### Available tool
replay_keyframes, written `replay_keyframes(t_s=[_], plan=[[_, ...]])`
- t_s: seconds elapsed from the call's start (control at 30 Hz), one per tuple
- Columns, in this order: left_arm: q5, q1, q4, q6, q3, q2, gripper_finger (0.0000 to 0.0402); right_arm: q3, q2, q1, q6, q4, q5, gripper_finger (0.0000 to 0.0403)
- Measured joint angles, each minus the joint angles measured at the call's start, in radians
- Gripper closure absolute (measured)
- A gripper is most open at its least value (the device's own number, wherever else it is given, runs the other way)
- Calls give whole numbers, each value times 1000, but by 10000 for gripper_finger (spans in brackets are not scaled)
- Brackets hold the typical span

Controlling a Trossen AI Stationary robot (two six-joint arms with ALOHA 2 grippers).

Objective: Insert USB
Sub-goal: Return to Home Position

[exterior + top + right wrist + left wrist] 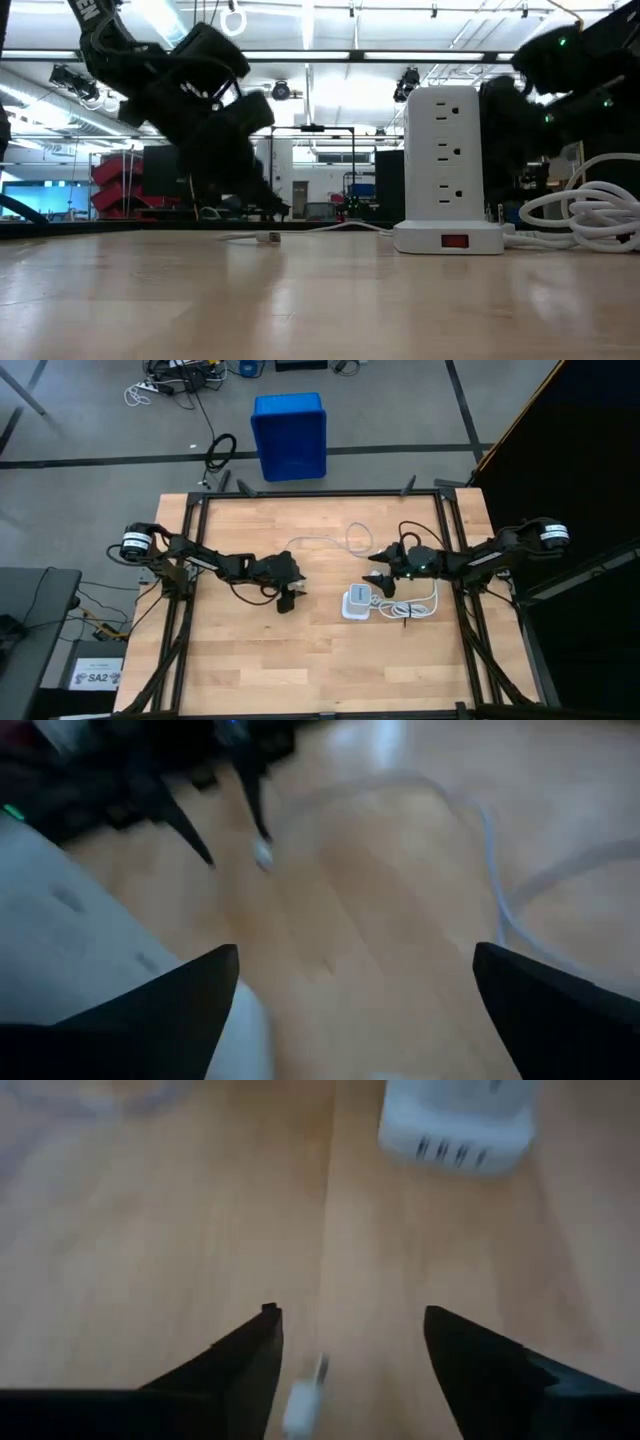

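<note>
Outlet tower (355, 602) is standing mid-surface (250, 660), its cord (412, 606) lying bundled just right of it. The USB (335, 541) is curling behind, the left gripper (289, 598) is hovering left of the tower, and the right gripper (377, 576) behind-right.

In the high view the lower half of the table (300, 670) is bare wood, and so is its upper left corner, so a gripper could pass there. At centre right stands the white outlet tower (355, 602), with a thick coiled cord (412, 606) just to its right. The thin white cable (335, 541) loops across the upper middle. A narrow open strip separates the left gripper (289, 598) from the tower. The right gripper (379, 581) hangs at the tower's upper right. Both have their fingers spread.
</note>
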Motion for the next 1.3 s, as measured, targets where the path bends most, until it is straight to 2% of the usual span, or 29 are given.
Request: replay_keyframes(t_s=[0.17,0.27,0.4,0.5,0.63,0.7,0.77,0.8,0.9,1.0,1.07,1.13,1.23,1.3], plan=[[-3,2,-1,37,25,-132,166,0,-153,-13,-35,-4,-16,37],[-10,2,-45,67,37,-263,172,0,-285,-50,-73,-11,-107,55],[-63,6,-238,108,52,-500,196,0,-521,-128,-87,-92,-222,99],[-141,9,-400,117,55,-702,236,48,-732,-204,-117,-347,-285,154],[-286,9,-565,94,56,-920,325,207,-963,-293,-231,-829,-232,259],[-337,9,-590,75,47,-978,376,264,-1041,-319,-297,-940,-188,319],[-337,9,-587,76,29,-1025,391,289,-1100,-333,-362,-967,-182,375],[-324,9,-591,79,21,-1041,392,294,-1126,-337,-381,-970,-183,388],[-294,8,-591,81,-13,-1091,399,294,-1192,-338,-391,-1005,-198,387],[-275,9,-590,82,-55,-1157,400,294,-1250,-337,-396,-1125,-216,388],[-271,9,-589,79,-84,-1213,401,308,-1244,-338,-401,-1179,-214,397],[-269,9,-590,77,-110,-1262,401,331,-1242,-338,-420,-1174,-204,401],[-278,10,-585,75,-148,-1333,402,346,-1245,-338,-424,-1109,-109,400],[-278,9,-576,73,-180,-1367,402,342,-1245,-338,-450,-1109,-103,402]])
